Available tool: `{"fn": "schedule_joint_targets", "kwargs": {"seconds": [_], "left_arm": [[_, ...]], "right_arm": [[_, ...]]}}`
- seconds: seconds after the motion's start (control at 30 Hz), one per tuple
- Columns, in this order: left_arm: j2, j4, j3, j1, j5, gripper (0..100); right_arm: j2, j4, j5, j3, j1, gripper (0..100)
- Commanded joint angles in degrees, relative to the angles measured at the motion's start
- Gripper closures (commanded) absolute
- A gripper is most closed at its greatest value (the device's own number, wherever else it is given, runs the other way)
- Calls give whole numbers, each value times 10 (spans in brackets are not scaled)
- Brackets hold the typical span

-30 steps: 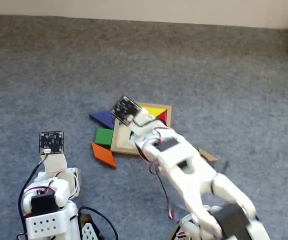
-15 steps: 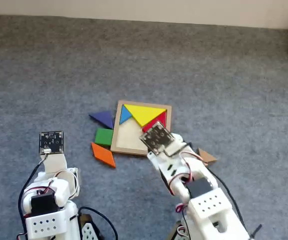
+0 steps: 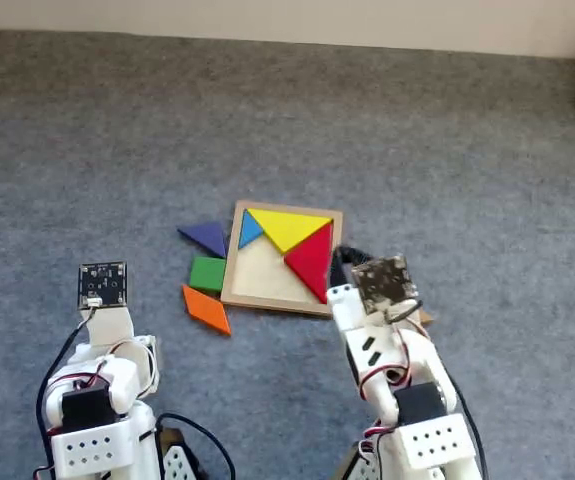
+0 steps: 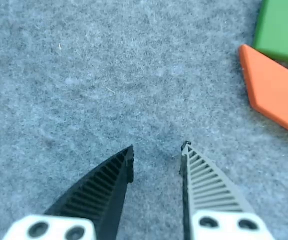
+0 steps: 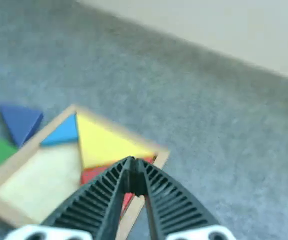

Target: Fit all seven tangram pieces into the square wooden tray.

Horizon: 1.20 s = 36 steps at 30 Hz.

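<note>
Square wooden tray [image 3: 235, 290] sits mid-desk on the grey felt-covered desk [image 3: 417, 150]. Three pieces are seated: the large yellow triangle [image 3: 289, 228] along the far edge, the small light-blue triangle [image 3: 250, 230] in the corner beside it, and the large red triangle [image 3: 312, 260] against the side nearest your right arm [image 3: 382, 330]. They're packed to those edges so the bare part of the tray stays one open region.

Outside the tray's other side, just beside it, lie the dark blue triangle [image 3: 205, 237], green square [image 3: 207, 273] and orange parallelogram [image 3: 205, 308]. They're staged for your left arm [image 3: 102, 330]. A brown wooden piece [image 3: 422, 318] peeks out by the right arm, shape unclear.

Right jaws are clenched on nothing, above the red triangle's tray edge. Left jaws are released over bare desk near the orange piece, probably the next pick. Four pieces to go.
</note>
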<state>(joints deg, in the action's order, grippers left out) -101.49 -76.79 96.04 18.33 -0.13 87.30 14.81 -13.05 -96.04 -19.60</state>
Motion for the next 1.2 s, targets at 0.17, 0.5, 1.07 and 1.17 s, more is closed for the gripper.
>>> {"fn": "schedule_joint_targets", "kwargs": {"seconds": [0.17, 0.5, 1.07, 1.17], "left_arm": [[-30, -7, 11, 5, -4, 842], [-30, -7, 11, 5, -4, 842], [-30, -4, 9, 4, -6, 840], [-32, 2, -25, 7, -7, 841]], "right_arm": [[175, 76, 3, -85, 51, 989], [173, 250, 173, -84, 59, 992], [172, 518, 272, -84, 57, 992], [172, 531, 272, -84, 57, 992]]}}
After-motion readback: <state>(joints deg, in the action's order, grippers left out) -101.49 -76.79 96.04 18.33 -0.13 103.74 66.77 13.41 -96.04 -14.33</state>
